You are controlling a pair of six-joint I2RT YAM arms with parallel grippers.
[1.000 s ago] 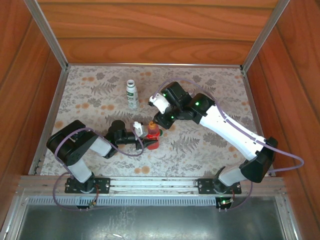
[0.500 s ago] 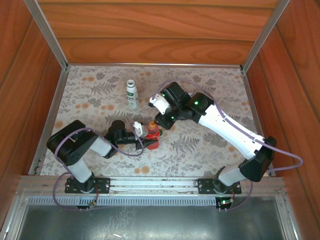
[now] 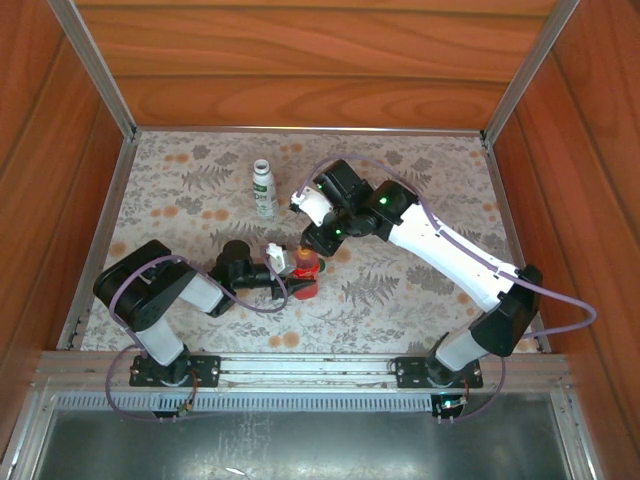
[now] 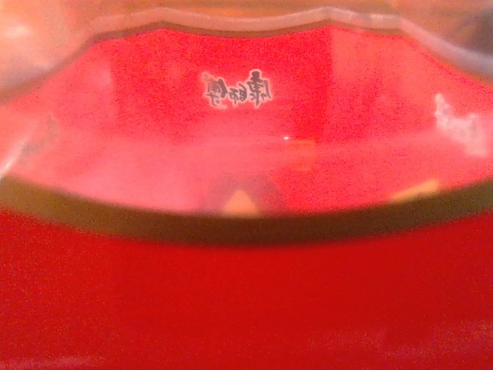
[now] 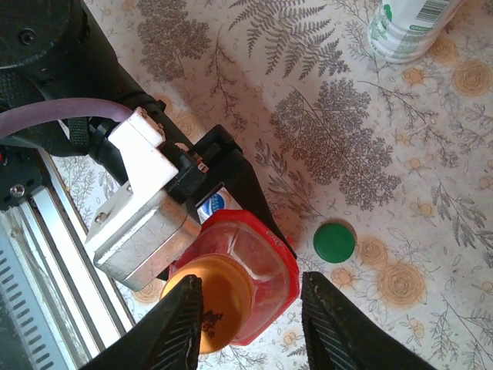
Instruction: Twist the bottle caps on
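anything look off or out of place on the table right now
The green cap lies loose on the table beside the red bottle, apart from the white bottle, which stands upright with its mouth open. Nothing looks spilled or tipped over.

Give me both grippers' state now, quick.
Left gripper: shut on the red bottle.
Right gripper: open, fingers apart above the orange cap, not gripping it.
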